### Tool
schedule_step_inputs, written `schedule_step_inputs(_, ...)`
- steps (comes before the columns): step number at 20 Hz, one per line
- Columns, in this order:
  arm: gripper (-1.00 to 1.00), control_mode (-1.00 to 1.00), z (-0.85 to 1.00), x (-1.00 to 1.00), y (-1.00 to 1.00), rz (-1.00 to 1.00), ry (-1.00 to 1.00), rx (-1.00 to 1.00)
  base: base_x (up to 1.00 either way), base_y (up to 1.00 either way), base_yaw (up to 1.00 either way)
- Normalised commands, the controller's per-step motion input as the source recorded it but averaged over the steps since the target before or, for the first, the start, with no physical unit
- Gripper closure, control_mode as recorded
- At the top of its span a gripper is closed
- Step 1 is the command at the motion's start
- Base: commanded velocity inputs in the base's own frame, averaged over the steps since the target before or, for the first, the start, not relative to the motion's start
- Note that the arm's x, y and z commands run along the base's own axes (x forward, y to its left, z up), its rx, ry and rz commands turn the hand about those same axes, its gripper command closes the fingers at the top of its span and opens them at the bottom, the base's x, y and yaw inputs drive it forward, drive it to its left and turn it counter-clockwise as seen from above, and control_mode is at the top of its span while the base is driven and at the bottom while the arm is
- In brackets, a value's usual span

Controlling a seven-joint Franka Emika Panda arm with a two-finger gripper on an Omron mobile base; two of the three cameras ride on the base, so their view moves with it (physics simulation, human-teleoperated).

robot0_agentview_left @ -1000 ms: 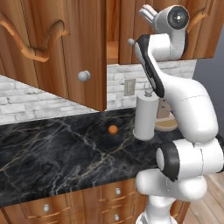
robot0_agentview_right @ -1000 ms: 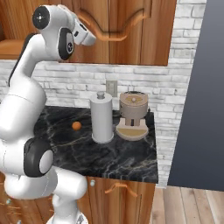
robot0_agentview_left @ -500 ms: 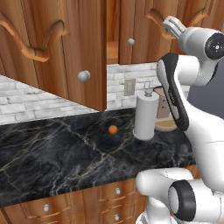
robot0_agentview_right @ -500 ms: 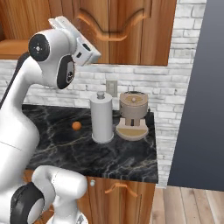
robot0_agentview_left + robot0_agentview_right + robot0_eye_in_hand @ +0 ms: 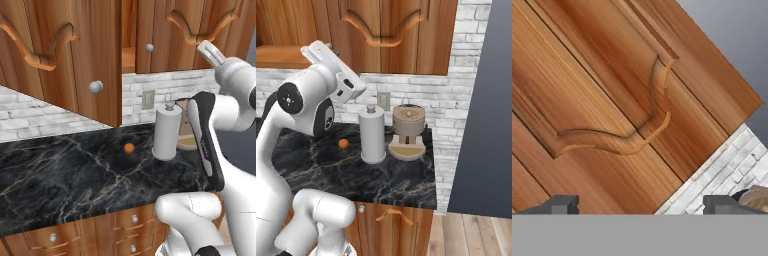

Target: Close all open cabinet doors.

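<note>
A tall reddish-brown cabinet door with a silver knob stands swung out over the counter at the left. A dark gap beside it shows the cabinet's inside. To its right, a second cabinet door with an arch carving lies flat against the cabinet, as it also does in the right base view. My gripper hangs well back from that door. In the hand view the gripper is open. Its fingertips stand wide apart with nothing between them, facing the carved door.
On the black marble counter stand a white paper towel roll, a small orange and a coffee machine. Drawer fronts run below the counter. A tall grey panel closes the right side.
The gripper is still open. The hand has come down and to the right, away from the upper part of the right door, and the arm has folded differently. The left door stands as before.
</note>
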Motion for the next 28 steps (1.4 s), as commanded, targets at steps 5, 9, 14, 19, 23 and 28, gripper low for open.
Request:
schedule_step_inputs(5, -1.0, -1.0, -0.12, -1.0, 0.1, 0.0, 0.0, -0.03, 0.0, 0.0, 0.0)
schedule_step_inputs(9, -1.0, -1.0, 0.0, -1.0, 0.25, 0.03, 0.0, -0.09, 0.0, 0.0, 0.0)
schedule_step_inputs(14, -1.0, -1.0, 0.02, -1.0, 0.27, 0.05, 0.0, -0.14, 0.0, 0.0, 0.0)
schedule_step_inputs(19, -1.0, -1.0, 0.07, -1.0, 0.26, 0.06, -0.03, -0.16, 0.0, 0.0, 0.0)
schedule_step_inputs(23, -1.0, -1.0, 0.05, -1.0, 0.33, 0.04, -0.03, -0.16, 0.0, 0.0, 0.0)
schedule_step_inputs(28, -1.0, -1.0, 0.01, -0.97, 0.46, 0.07, -0.06, -0.2, 0.0, 0.0, 0.0)
